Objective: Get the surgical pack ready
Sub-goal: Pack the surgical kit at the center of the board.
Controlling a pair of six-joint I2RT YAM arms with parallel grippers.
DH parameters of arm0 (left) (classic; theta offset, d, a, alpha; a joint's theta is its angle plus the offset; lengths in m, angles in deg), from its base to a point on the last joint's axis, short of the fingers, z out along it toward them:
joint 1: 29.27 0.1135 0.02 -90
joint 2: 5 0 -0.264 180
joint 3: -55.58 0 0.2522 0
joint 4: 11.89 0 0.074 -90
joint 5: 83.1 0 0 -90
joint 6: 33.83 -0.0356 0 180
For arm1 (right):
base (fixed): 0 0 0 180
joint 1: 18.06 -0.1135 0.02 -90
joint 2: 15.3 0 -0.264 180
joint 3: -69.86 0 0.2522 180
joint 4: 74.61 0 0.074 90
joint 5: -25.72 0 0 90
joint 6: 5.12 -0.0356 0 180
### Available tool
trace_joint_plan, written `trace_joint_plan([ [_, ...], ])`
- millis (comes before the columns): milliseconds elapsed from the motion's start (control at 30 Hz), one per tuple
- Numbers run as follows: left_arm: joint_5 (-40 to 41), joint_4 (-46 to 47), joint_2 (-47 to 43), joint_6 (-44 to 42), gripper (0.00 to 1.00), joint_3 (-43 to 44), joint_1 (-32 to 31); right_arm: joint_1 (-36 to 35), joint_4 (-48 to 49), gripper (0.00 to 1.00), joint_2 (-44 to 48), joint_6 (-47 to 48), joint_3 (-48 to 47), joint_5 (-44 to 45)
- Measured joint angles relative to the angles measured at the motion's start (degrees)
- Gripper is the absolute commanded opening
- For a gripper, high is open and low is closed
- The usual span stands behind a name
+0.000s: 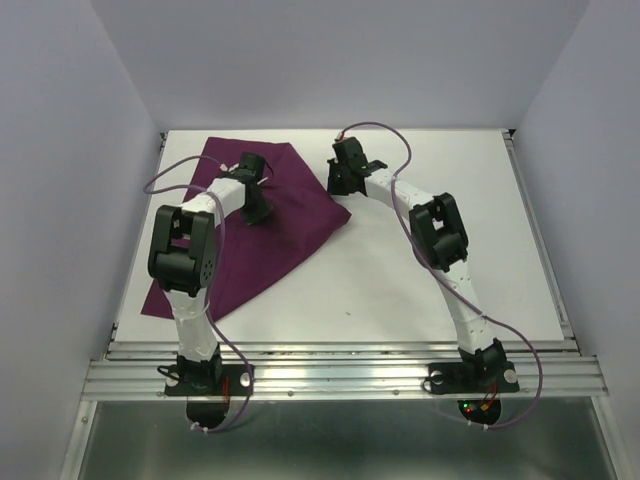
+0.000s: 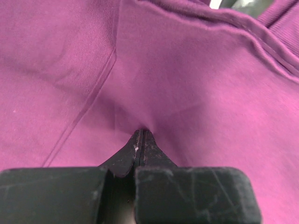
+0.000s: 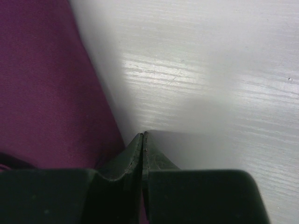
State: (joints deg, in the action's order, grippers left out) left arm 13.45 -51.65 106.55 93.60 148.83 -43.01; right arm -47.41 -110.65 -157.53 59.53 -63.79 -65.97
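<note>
Your deep-purple cloth drape (image 1: 290, 215) lies spread over the far left part of the white tabletop (image 1: 450, 250), a rough, lopsided triangle. One corner points to the far edge, one reaches toward the middle and one trails down to the near left side. It is matte woven fabric, lying soft and slightly rumpled.

Your left hand (image 1: 253, 207) comes down on the middle of the drape. From the left wrist, the left hand (image 2: 141, 133) is clenched, its two black fingers meeting along a thin seam. Shallow pleats in the drape (image 2: 187, 84) run in toward the tips, but you cannot tell whether a fold is caught between them. A raised, stitched hem (image 2: 261, 42) crosses the upper right of that view, and a long pressed crease slants down the left.

Your right hand (image 1: 340, 182) sits at the drape's right edge. From the right wrist, the right hand (image 3: 142, 136) is clenched too, tips together right where the drape (image 3: 46, 84) meets the bare, faintly streaked tabletop (image 3: 210, 70). Whether it nips the edge is hidden by its own fingers.

Your left arm (image 1: 185, 255) covers part of the drape from above.
</note>
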Motion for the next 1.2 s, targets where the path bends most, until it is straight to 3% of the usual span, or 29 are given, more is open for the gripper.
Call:
trace_joint_plan([
  [400, -0.07, -1.22, 6.16, 0.07, 0.00, 6.78, -0.07, 0.31, 1.36, 0.04, 0.13, 0.11, 0.98, -2.84],
  [733, -0.52, 1.77, 6.25, -1.64, 0.00, 6.67, -0.48, -0.17, 3.93, 0.04, 4.87, 1.84, 9.27, -5.16],
  [967, -0.09, 5.40, 5.68, -2.49, 0.00, 4.33, -1.99, -1.38, 5.22, 0.03, 12.28, 3.26, 20.70, -3.45],
  [1200, 0.22, 12.11, 1.05, -1.53, 0.00, -4.26, -5.60, -3.04, 7.06, 0.03, 22.23, 2.40, 35.82, -1.68],
])
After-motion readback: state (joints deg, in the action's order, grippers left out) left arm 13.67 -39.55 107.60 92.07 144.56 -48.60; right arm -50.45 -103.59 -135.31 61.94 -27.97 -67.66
